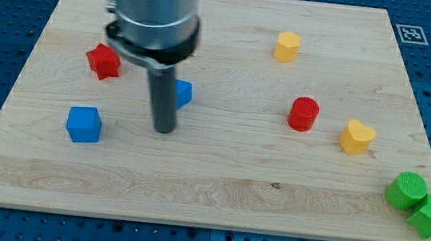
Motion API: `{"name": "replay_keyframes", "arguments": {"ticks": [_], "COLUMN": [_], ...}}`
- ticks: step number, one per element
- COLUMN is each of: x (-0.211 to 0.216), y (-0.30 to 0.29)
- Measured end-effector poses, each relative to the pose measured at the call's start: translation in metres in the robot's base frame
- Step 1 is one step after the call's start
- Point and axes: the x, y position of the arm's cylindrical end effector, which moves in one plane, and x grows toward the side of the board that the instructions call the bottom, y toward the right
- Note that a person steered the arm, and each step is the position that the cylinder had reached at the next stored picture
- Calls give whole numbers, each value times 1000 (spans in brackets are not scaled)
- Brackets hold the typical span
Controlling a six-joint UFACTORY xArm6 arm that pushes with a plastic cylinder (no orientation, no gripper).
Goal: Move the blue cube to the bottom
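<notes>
Eight blocks are counted on the wooden board point(217, 177): two blue, two red, two yellow, two green would make eight, and eight it is. No readable writing is seen; only a square marker point(408, 33). The blue cube point(83, 123) sits left of my tip point(164, 128), one edge facing the view's bottom. No claw is fitted.

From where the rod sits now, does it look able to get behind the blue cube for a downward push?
Probably yes. My tip sits to the right of the blue cube, bare board between them. The red star block stands further up, seemingly leaving room above the cube.
</notes>
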Motion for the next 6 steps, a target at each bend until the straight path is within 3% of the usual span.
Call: {"name": "replay_keyframes", "arguments": {"ticks": [2,3,5,6], "x": [-3,5,-31,-13], "y": [-78,-80,-105,-116]}}
